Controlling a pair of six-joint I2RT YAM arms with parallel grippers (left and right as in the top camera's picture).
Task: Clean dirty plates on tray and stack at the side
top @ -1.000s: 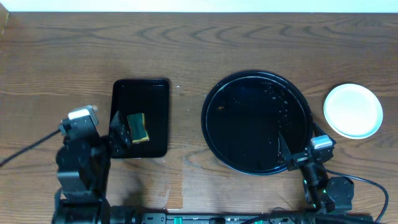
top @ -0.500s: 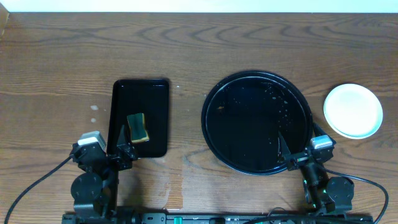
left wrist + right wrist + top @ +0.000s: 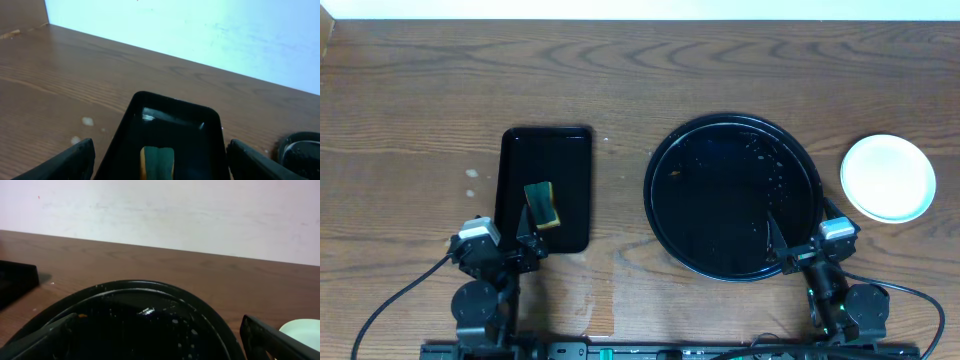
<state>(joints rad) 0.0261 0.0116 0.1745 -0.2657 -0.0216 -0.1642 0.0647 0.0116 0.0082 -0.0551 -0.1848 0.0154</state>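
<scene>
The round black tray (image 3: 651, 190) sits right of centre, wet with droplets and a small orange speck, with no plate on it; its rim fills the right wrist view (image 3: 150, 286). A pale plate (image 3: 887, 177) lies on the bare wood to the tray's right and shows at the edge of the right wrist view (image 3: 302, 329); I cannot tell how many plates lie under it. My left gripper (image 3: 525, 243) is open and empty at the front end of the rectangular tray. My right gripper (image 3: 788, 250) is open and empty at the round tray's front right rim.
A rectangular black tray (image 3: 570, 150) left of centre holds a yellow-green sponge (image 3: 543, 204), which shows between my left fingers in the left wrist view (image 3: 157, 162). Small pale drops (image 3: 470, 176) lie on the wood left of it. A white wall backs the table.
My left arm has come down at the front end of the rectangular tray. The sponge stays in the rectangular tray. The right arm has not moved.
</scene>
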